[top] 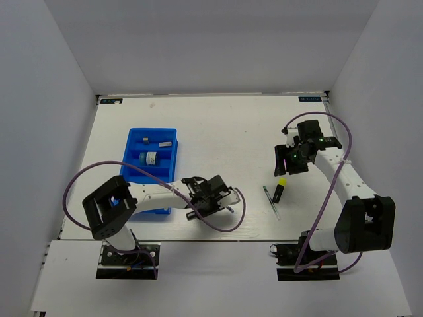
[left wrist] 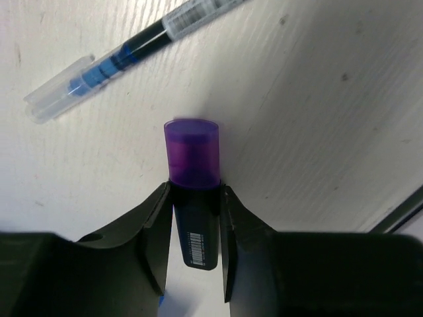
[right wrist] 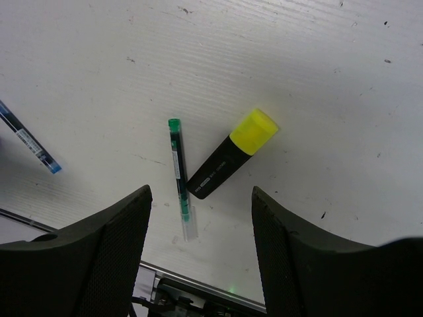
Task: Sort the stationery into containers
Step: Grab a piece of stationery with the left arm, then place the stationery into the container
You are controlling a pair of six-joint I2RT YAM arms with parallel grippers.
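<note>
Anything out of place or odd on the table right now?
Nothing damaged or spilled. Outside the bright blue plastic compartment tray, a yellow-capped black highlighter and thin green pen lie loose side by side; a clear blue-ink pen lies near the purple-capped black highlighter.

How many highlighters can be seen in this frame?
2. The purple highlighter sits between the fingers of the left gripper; the yellow highlighter lies on the table beside a green pen. Another could be hidden by the left arm.
</note>
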